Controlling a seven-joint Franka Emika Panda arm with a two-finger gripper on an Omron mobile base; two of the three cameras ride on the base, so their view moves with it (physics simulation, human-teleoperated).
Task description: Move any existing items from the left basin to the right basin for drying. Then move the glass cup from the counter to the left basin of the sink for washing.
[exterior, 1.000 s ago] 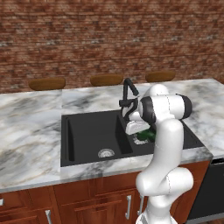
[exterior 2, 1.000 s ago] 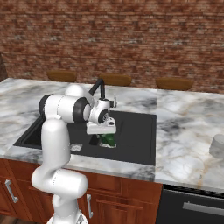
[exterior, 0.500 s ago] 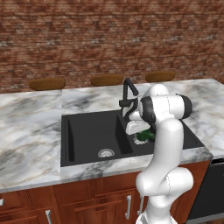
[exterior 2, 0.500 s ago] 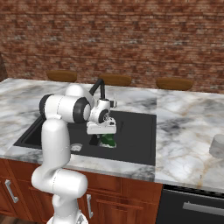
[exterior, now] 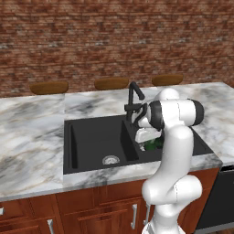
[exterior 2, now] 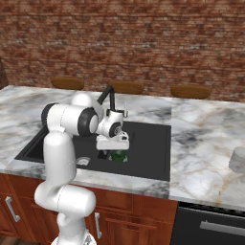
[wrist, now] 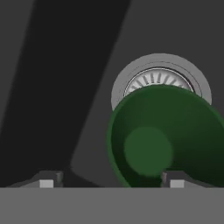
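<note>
low over the right basin (exterior 2: pixel 148 153) the claw (exterior 2: pixel 113 152) hangs with jaws spread apart, gripping nothing; the dark-green item (wrist: pixel 168 135) sits just below in that basin, beside its silver drain (wrist: pixel 158 78); beyond stands the black faucet (exterior: pixel 133 97).

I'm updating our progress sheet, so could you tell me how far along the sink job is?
Looks done: the green item sits in the right basin. In hand: the pincer hangs just above it, jaws spread, so it seems released. Left: the glass cup stands on the counter, not yet in the left basin.
</note>
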